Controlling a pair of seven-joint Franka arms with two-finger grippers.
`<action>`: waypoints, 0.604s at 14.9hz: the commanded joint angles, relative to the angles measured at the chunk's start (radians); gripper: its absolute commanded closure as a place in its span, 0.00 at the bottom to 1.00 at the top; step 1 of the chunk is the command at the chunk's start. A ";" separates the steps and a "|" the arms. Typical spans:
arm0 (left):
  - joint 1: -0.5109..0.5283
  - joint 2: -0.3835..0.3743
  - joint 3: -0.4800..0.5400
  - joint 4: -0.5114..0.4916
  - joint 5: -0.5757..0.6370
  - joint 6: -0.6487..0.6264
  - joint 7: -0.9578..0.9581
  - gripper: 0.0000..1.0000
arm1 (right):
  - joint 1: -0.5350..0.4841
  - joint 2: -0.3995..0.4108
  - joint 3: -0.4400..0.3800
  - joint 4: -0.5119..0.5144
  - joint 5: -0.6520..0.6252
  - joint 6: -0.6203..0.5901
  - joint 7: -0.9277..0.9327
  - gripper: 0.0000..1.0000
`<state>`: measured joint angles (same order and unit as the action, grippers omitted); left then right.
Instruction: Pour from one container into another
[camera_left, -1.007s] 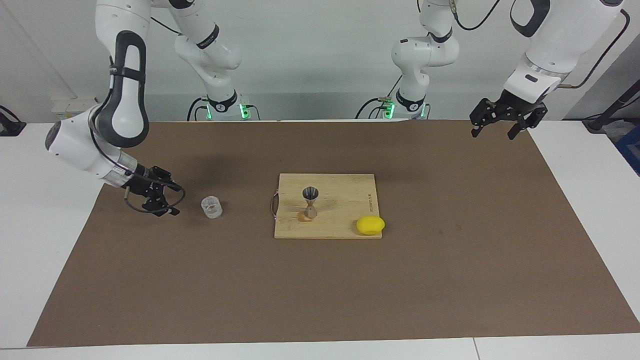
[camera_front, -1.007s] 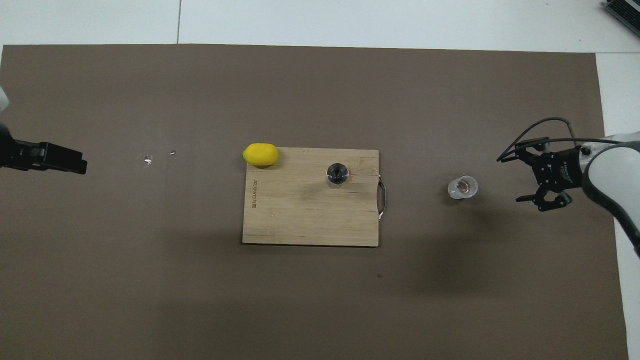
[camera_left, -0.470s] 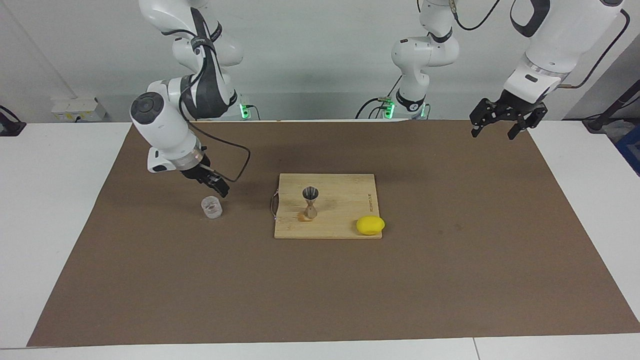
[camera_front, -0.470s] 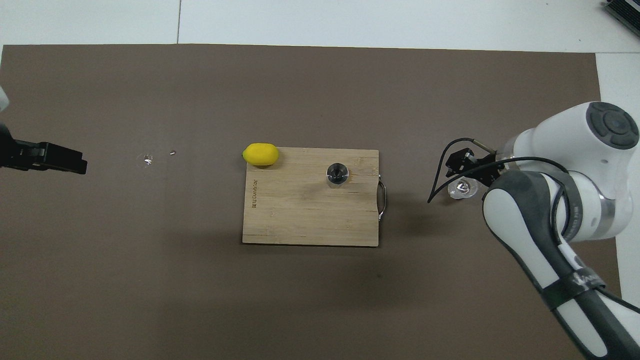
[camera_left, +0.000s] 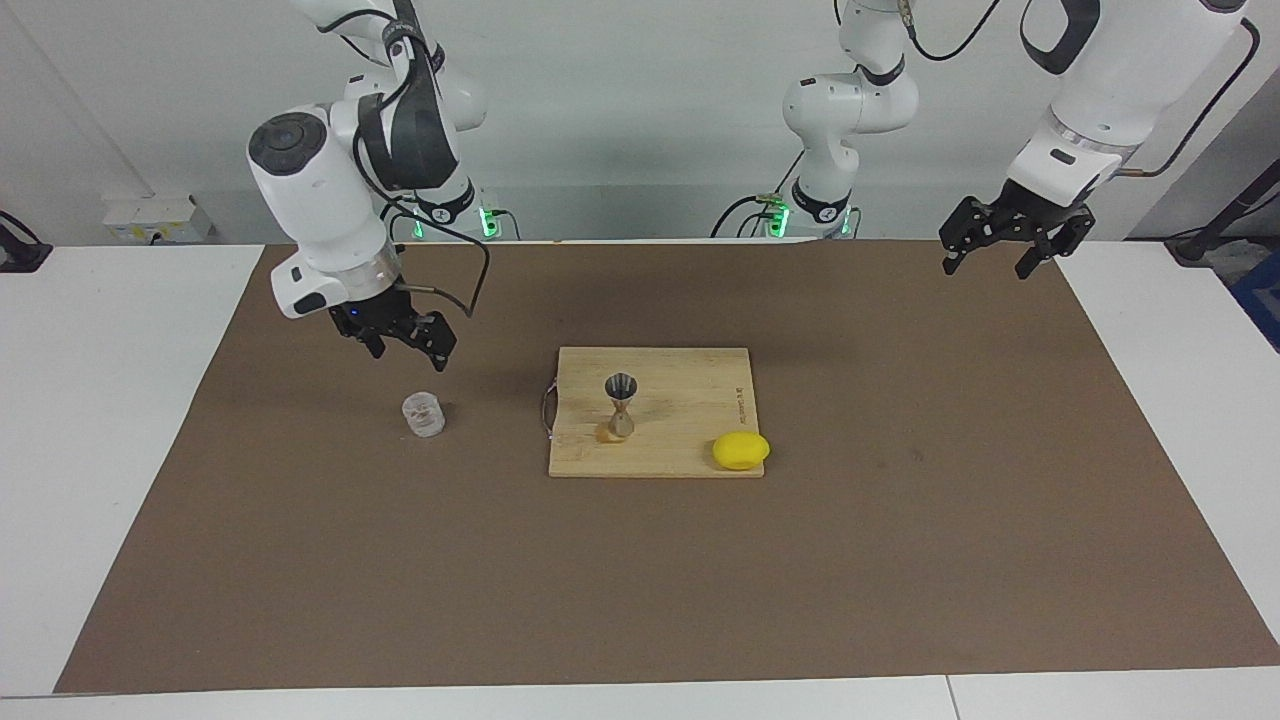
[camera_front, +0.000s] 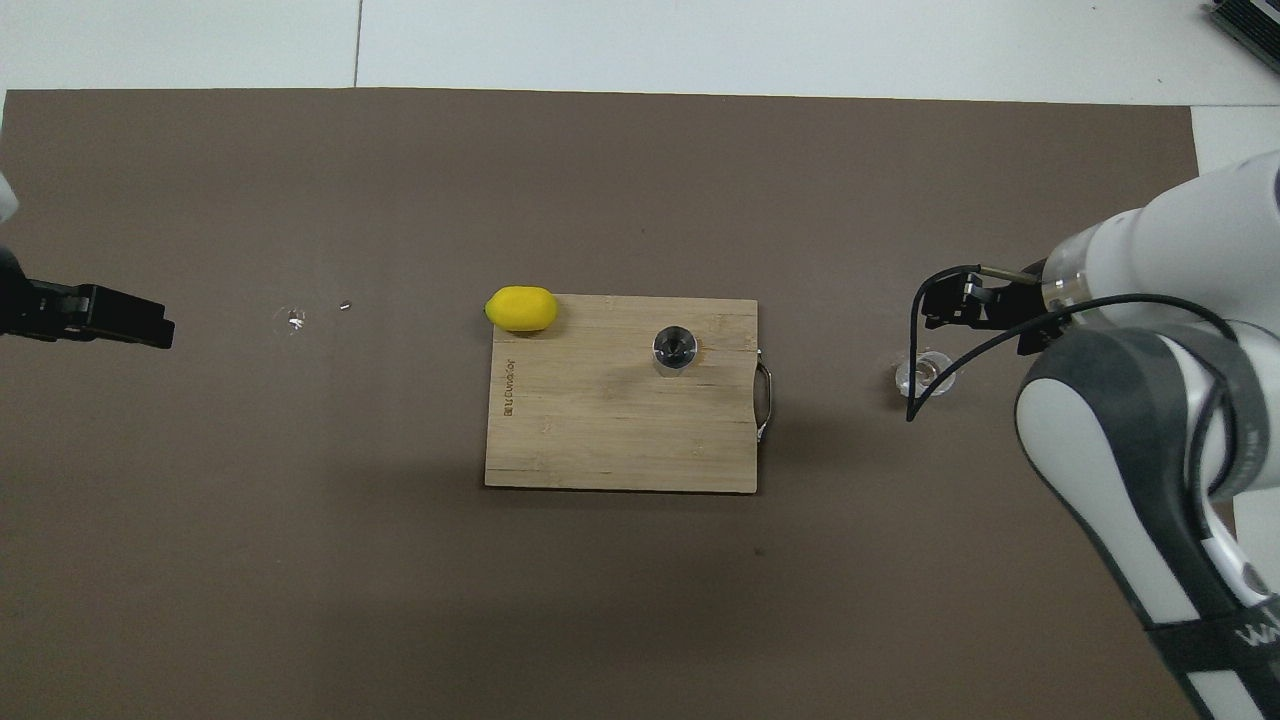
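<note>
The right gripper (camera_left: 405, 345) hangs above the clear cup (camera_left: 423, 414), at its 11 o'clock in the facing view, fingers spread and empty. The cup stands on the brown mat (camera_left: 900, 560) toward the right arm's end. The jigger (camera_left: 621, 404) stands upright on the cutting board (camera_left: 690, 385), whose small burned-in lettering is unreadable; a lemon (camera_left: 741, 450) sits at the jigger's 4 o'clock. The left gripper (camera_left: 1004, 252) waits open and empty.
</note>
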<state>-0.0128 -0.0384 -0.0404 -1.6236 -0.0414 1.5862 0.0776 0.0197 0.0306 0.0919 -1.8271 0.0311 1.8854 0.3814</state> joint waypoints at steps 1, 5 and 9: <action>0.016 -0.014 -0.010 -0.002 -0.014 -0.017 0.005 0.00 | -0.015 0.005 -0.004 0.112 -0.023 -0.097 -0.053 0.00; 0.016 -0.014 -0.010 -0.002 -0.014 -0.017 0.005 0.00 | -0.041 0.005 -0.006 0.201 -0.051 -0.196 -0.124 0.00; 0.016 -0.014 -0.010 -0.002 -0.014 -0.017 0.005 0.00 | -0.038 -0.006 0.002 0.241 -0.077 -0.311 -0.217 0.00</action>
<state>-0.0127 -0.0384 -0.0405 -1.6236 -0.0414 1.5860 0.0776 -0.0139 0.0211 0.0820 -1.6156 -0.0222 1.6289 0.2194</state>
